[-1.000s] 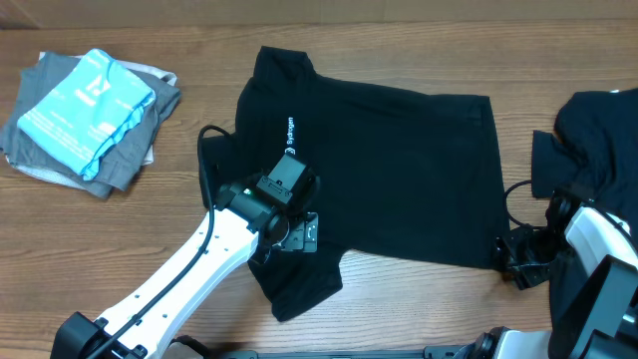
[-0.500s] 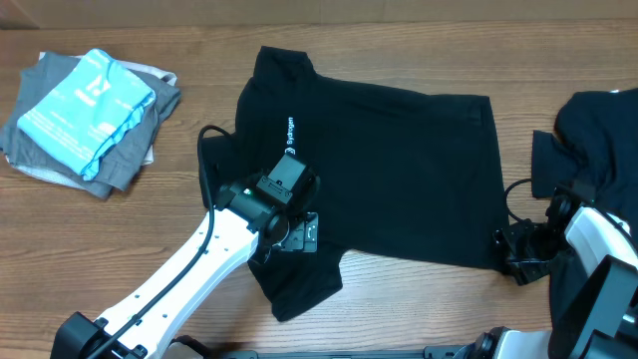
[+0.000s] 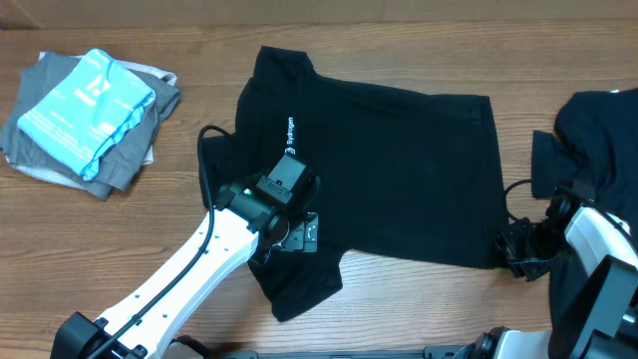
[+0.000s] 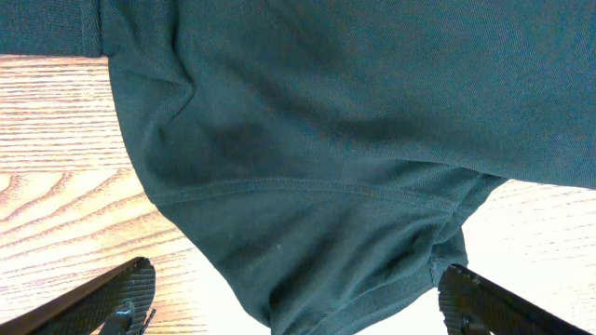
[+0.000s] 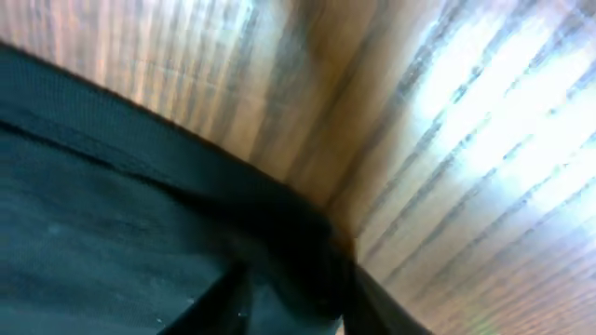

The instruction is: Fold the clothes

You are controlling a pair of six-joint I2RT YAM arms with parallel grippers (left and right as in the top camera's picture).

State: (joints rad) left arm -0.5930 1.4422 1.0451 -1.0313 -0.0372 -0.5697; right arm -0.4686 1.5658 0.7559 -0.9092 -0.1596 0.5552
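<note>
A black T-shirt [image 3: 399, 170] with a line of white lettering lies spread flat mid-table. My left gripper [image 3: 296, 232] hovers over its near left sleeve. In the left wrist view that gripper [image 4: 298, 312] is open wide, and the sleeve [image 4: 307, 186] lies between the two fingertips [image 4: 126, 293] without being gripped. My right gripper [image 3: 511, 249] sits at the shirt's near right corner. The right wrist view is blurred. It shows the gripper [image 5: 298, 312] with its fingers drawn close together on the dark hem corner [image 5: 289, 233].
A second black garment [image 3: 598, 135] lies heaped at the right edge, behind the right arm. A stack of folded grey and light blue clothes [image 3: 85, 115] sits at the far left. Bare wooden table [image 3: 419, 309] runs along the front.
The right gripper's jaws have narrowed onto the shirt's near right corner and it has edged slightly forward. The left arm and the shirt have not moved.
</note>
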